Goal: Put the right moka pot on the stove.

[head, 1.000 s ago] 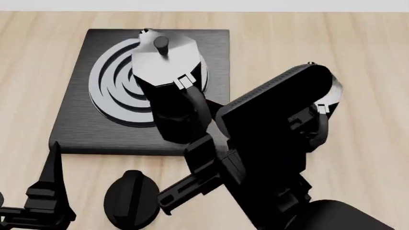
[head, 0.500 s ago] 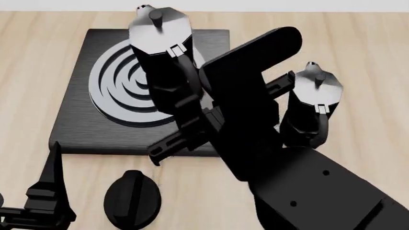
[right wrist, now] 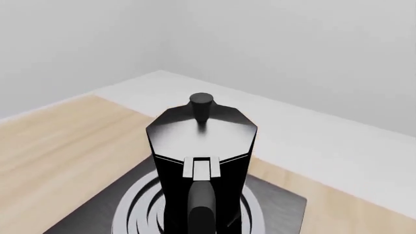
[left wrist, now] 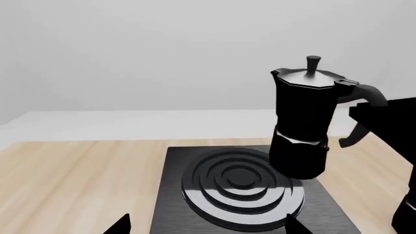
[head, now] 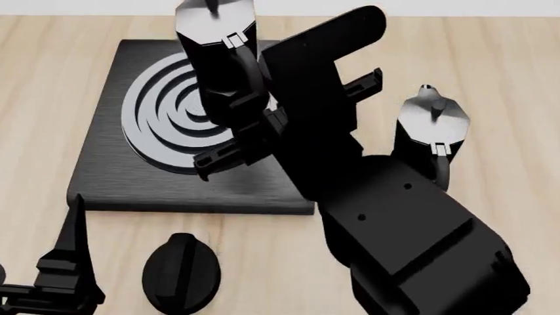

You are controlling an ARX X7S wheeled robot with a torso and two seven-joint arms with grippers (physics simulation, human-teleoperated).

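Note:
The right moka pot [head: 219, 59], black and faceted with a grey lid, hangs in the air over the stove [head: 105, 177]. My right gripper [head: 254, 92] is shut on its curved handle [right wrist: 201, 209]. In the left wrist view the pot [left wrist: 302, 126] floats tilted above the back right part of the burner rings [left wrist: 240, 187], not touching them. Its lid top runs off the head view's upper edge. My left gripper [left wrist: 206, 229] is open and empty near the stove's front left corner, with one of its fingers [head: 72, 236] showing in the head view.
A second, identical moka pot [head: 433, 131] stands upright on the wooden table [head: 507, 79] to the right of the stove, close behind my right arm [head: 394, 223]. A black oval knob [head: 181, 272] lies in front of the stove.
My right arm has lowered the held pot and carried it farther back over the burner. The second pot is now uncovered. The left arm has not moved.

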